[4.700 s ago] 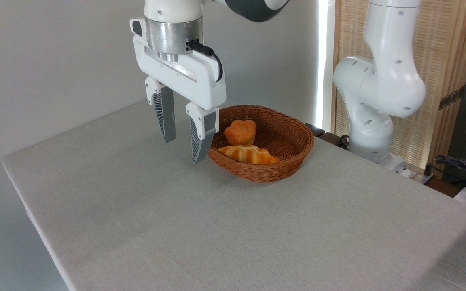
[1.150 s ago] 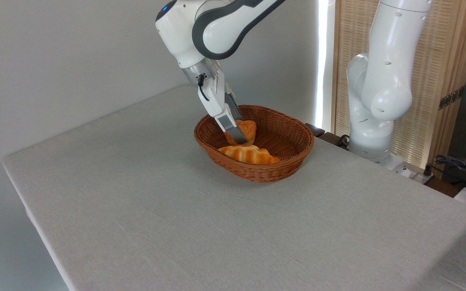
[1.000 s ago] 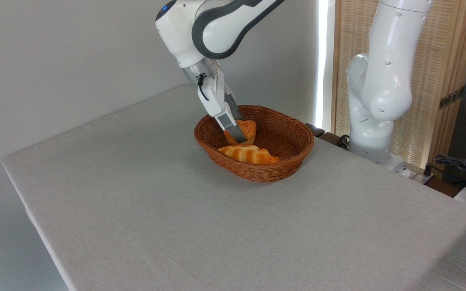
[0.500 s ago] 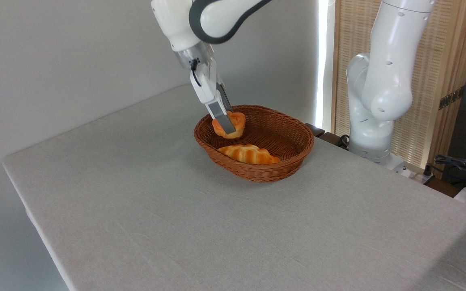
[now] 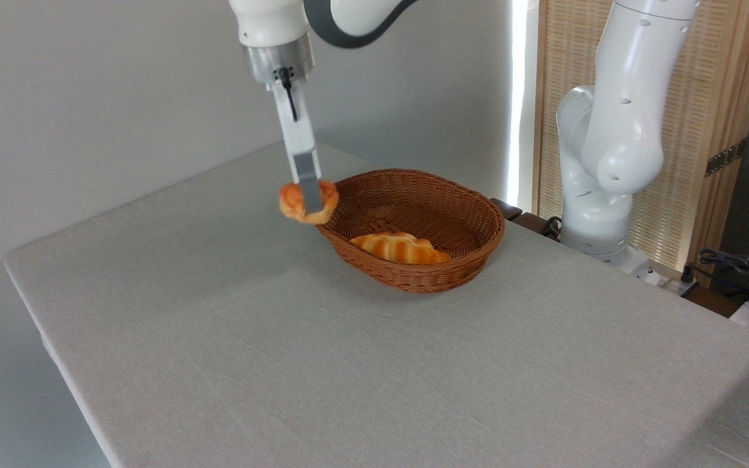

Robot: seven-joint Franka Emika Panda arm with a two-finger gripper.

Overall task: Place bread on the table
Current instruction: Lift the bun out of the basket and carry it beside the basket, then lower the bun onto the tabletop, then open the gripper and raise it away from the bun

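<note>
The bread [image 5: 293, 202], a small orange-brown bun, hangs in the air just left of the wicker basket's rim, above the grey cloth of the table [image 5: 322, 344]. My gripper [image 5: 310, 200] is shut on it, seen edge-on, with the near finger [image 5: 309, 185] crossing the bun's front. The far finger is hidden behind it. The bun sits tilted in the grip.
A brown wicker basket [image 5: 472, 250] stands at the back of the table with a golden ridged loaf [image 5: 399, 247] inside. The arm's white base [image 5: 599, 162] rises at the right, beside a wooden slatted screen [image 5: 706, 117]. Cables lie at the far right edge [image 5: 745, 266].
The gripper closed on the bun inside the basket, then lifted it up and carried it left over the rim, swinging to a more upright pose.
</note>
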